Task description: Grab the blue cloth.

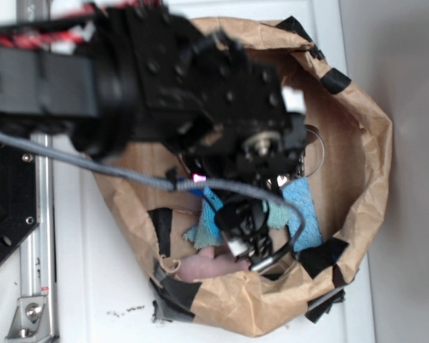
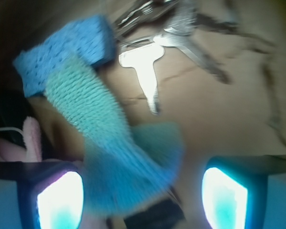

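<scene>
While no writing is legible, the spread jaws straddle the blue cloth (image 2: 115,152).

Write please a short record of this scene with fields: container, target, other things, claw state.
container: brown paper bag, rim taped black, opening toward the exterior camera
target: teal cloth, in the bag, overlapping the blue block
other things: keys on the bag floor; pink soft item beside the cloth
claw: open, fingers on both sides of the cloth's near end, not closed on it
</scene>
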Controlling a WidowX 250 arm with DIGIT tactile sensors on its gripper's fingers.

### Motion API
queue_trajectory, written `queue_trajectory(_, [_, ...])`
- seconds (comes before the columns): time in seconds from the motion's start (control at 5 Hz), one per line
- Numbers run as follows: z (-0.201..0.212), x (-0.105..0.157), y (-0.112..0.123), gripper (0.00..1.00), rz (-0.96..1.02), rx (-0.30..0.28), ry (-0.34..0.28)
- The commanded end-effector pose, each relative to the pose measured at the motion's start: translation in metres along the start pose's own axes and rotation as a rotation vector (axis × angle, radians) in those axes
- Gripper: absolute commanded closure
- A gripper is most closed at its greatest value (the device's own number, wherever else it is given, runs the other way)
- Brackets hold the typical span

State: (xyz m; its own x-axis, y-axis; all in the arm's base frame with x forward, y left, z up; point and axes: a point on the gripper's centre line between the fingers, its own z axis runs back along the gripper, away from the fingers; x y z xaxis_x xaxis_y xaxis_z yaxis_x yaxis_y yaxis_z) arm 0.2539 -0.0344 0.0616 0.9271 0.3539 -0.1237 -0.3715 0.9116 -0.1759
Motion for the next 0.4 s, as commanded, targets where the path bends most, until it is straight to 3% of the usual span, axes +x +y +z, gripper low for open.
queue_trajectory(0.0, [-0.027, -0.001, -0.01, 1.0, -0.037, -0.118, -0.075])
queue_trajectory(0.2, [-0.029, -0.014, 0.0, 1.0, -0.011, -0.028, -0.115])
